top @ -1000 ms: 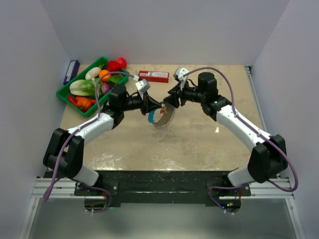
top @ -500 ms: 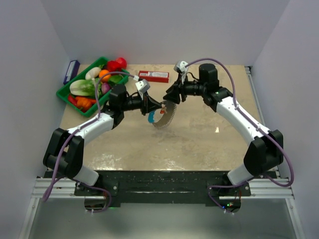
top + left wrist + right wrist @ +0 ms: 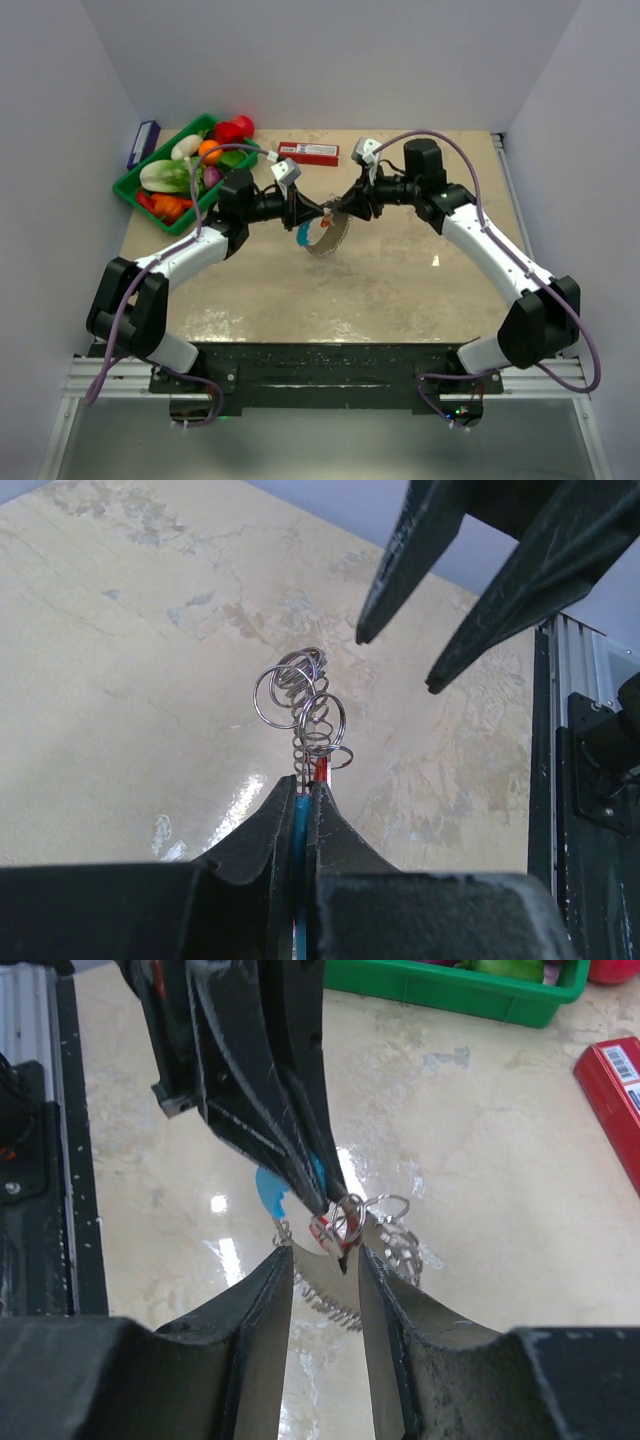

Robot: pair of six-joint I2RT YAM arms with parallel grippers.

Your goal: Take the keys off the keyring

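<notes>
Right gripper (image 3: 346,209) shifted toward keyring (image 3: 326,236) | beige marbled table (image 3: 390,285) | white walls (image 3: 330,60)

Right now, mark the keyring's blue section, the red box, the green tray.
blue curved section of the keyring (image 3: 268,1193): right wrist view, mid-arc.
long red box (image 3: 308,153): top view, centre of top face.
green plastic tray (image 3: 440,988): right wrist view, near wall.

Bright, even light from overhead, shadows soft and faint. Glare spots gleam on the glossy desk (image 3: 500,1140) in both wrist views; nearest foreground looks slightly soft.
</notes>
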